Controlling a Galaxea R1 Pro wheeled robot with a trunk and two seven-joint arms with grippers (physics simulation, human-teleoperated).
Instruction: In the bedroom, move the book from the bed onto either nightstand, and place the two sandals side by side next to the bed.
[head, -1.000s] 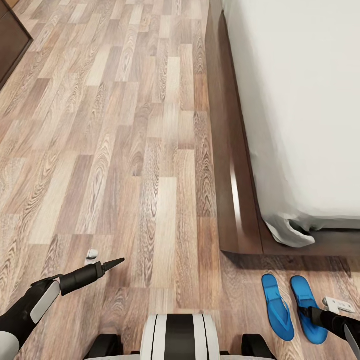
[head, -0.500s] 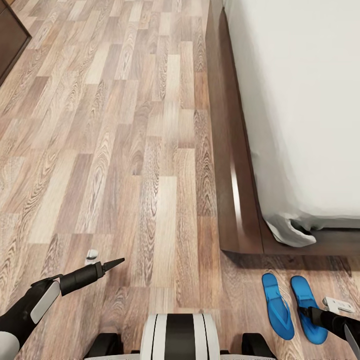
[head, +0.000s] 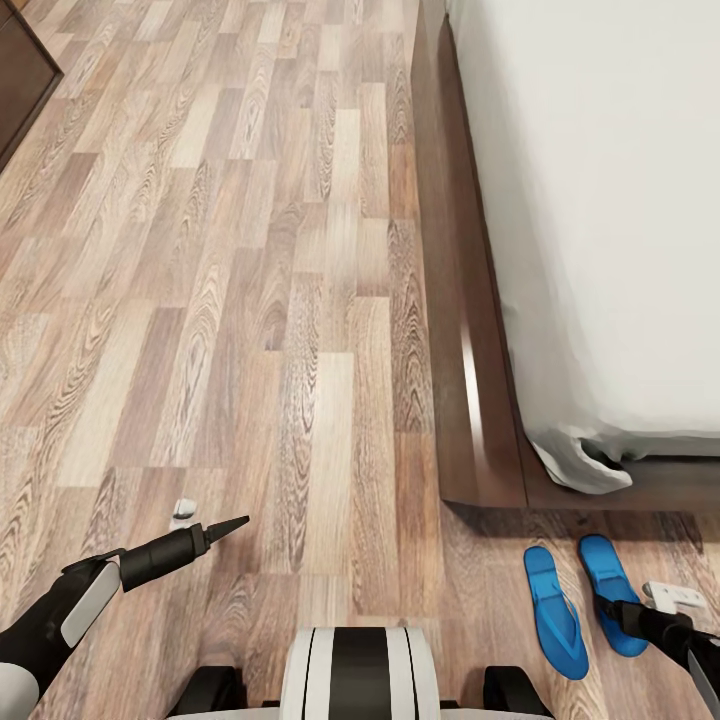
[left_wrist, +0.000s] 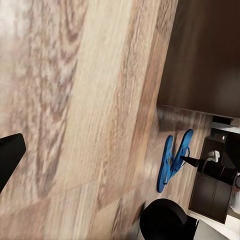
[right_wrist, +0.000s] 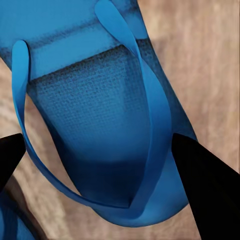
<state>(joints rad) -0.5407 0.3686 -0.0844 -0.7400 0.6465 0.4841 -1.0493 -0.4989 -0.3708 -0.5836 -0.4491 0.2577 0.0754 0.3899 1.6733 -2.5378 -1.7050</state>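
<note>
Head view looks down at the plank floor (head: 250, 300) with the bed (head: 600, 200) on the right, its dark frame running along the grey mattress and a crumpled corner of sheet hanging at the foot end. Just past that corner, on the floor, lie the two blue sandals, close together and roughly parallel: the left sandal (head: 555, 610) flat, the right sandal (head: 610, 590) beside it, its toe end angled a little away. The right end effector (head: 608, 618) sits at the right sandal's heel end; from the right wrist view the sandal (right_wrist: 100, 125) is right between the two dark fingers (right_wrist: 210, 185), strap up, the jaws closed on either side of the sole, so clamped on it. The left end effector (head: 235, 524) hangs over bare floor well to the left of the bed; its tips come to a point, but it is open, holding nothing. From the left wrist view, both sandals (left_wrist: 172, 160) show beside the bed's dark frame (left_wrist: 200, 55). A dark cabinet corner (head: 20, 80) peeks in at the far left. No book in sight here
</note>
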